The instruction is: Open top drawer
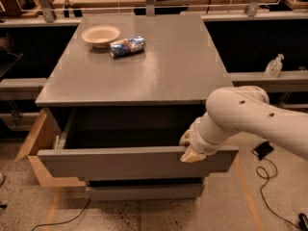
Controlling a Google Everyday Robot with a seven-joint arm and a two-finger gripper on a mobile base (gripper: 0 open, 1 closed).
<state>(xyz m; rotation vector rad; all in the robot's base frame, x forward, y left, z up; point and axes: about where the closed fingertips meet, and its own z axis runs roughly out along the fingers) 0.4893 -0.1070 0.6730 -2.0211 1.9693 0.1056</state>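
Note:
The top drawer [120,161] is a wide grey handleless front, pulled well out from the grey cabinet [144,76], with its dark inside showing behind the front. My gripper [189,147] sits at the drawer front's top edge near its right end, on the end of the white arm [245,117]. The narrower grey drawer fronts [144,191] below are in.
On the cabinet top stand a cream bowl [100,34] and a lying blue-white can [127,46]. A cardboard box [36,143] sits at the cabinet's left. A sanitizer bottle [273,66] stands on the right ledge. Cables [262,177] lie on the floor at right.

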